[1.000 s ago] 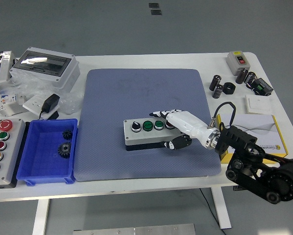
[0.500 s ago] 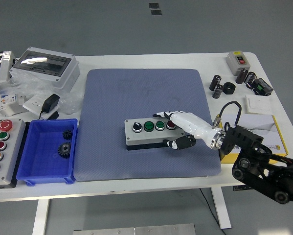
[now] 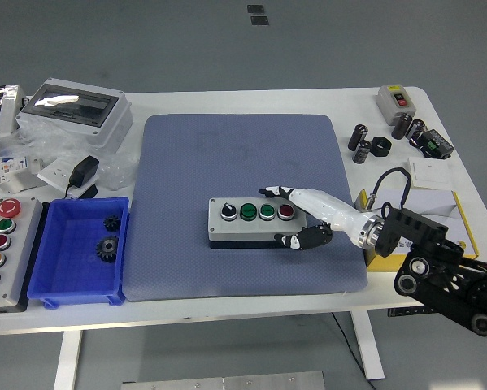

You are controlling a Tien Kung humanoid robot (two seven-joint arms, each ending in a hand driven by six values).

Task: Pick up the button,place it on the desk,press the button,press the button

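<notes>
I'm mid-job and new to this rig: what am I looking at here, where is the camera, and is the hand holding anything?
One picture, taken from the robot's head, looking down over a white table. The robot's right hand, white with black fingertips, reaches in from the right. It lies against the right end of a grey button box on a blue mat, fingers open, gripping nothing. The box carries a black knob, two green buttons and a red one. Left of the mat a blue bin holds two gears, beside a second button box. The left hand is out of view.
</notes>
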